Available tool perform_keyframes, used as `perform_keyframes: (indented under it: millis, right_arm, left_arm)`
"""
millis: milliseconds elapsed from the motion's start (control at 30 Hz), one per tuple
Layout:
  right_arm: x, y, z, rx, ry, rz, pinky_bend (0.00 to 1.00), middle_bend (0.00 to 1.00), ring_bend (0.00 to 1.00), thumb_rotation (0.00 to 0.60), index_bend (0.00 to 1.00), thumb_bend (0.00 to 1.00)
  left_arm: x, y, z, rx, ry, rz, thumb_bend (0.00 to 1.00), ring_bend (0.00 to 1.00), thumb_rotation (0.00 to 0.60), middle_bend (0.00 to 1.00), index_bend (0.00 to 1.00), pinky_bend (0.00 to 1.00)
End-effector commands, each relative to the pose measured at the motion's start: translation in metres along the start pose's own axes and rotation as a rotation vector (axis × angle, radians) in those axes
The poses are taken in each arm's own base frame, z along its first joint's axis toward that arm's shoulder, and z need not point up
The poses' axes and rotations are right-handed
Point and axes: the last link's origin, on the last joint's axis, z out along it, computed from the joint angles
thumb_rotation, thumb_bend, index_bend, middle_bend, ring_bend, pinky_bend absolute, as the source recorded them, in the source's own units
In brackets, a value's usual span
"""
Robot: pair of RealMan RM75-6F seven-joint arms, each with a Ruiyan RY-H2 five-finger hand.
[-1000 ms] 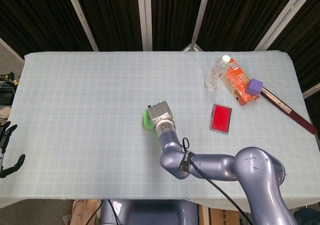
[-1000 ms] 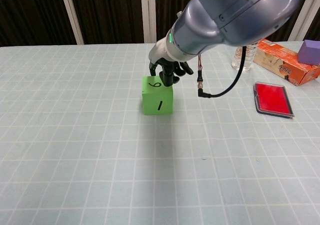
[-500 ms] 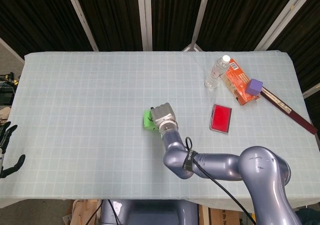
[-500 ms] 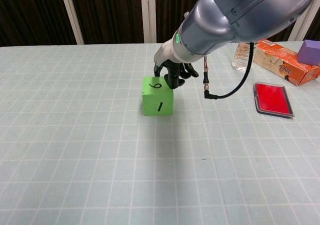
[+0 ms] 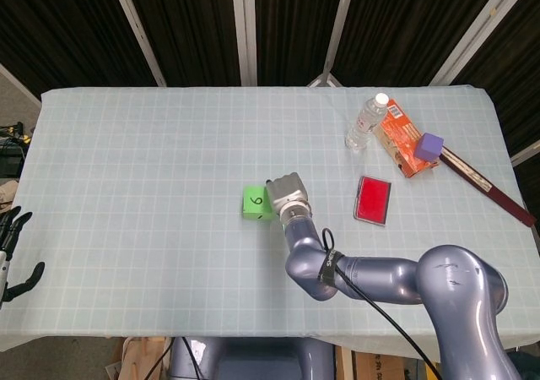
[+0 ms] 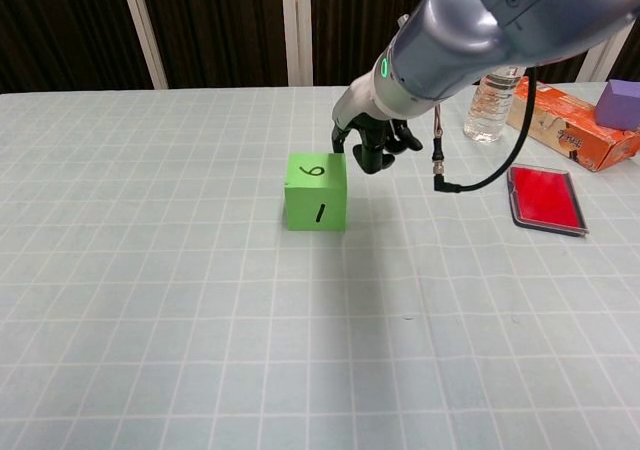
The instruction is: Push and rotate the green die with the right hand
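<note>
We see a worktop (image 5: 126, 160) covered with a pale cloth printed in a fine grid. Behind it hang dark pleated curtains (image 5: 67, 34), crossed by slanting pale metal posts (image 5: 135, 27). Even, soft light falls across the whole surface.

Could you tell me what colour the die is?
The die is green; clearest in the chest view.
</note>
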Motion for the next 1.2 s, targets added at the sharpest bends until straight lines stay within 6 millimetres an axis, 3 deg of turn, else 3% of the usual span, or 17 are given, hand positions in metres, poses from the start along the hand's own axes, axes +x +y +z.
perform_keyframes:
  millis: [33, 1200]
  right_arm:
    - [-0.003, 0.004, -0.003, 0.013, -0.01, -0.003, 0.71, 0.85, 0.82, 0.6, 0.17, 0.9]
    - [-0.023, 0.011, -0.037, 0.217, -0.124, 0.071, 0.71, 0.85, 0.82, 0.6, 0.17, 0.9]
  left_arm:
    - [0.0, 0.0, 0.0, 0.0, 0.0, 0.0, 0.43, 0.0, 0.6, 0.0, 0.1, 0.04]
    - [0.0, 0.002, -0.003, -0.01, 0.001, -0.001, 0.43, 0.0, 0.6, 0.0, 0.1, 0.04]
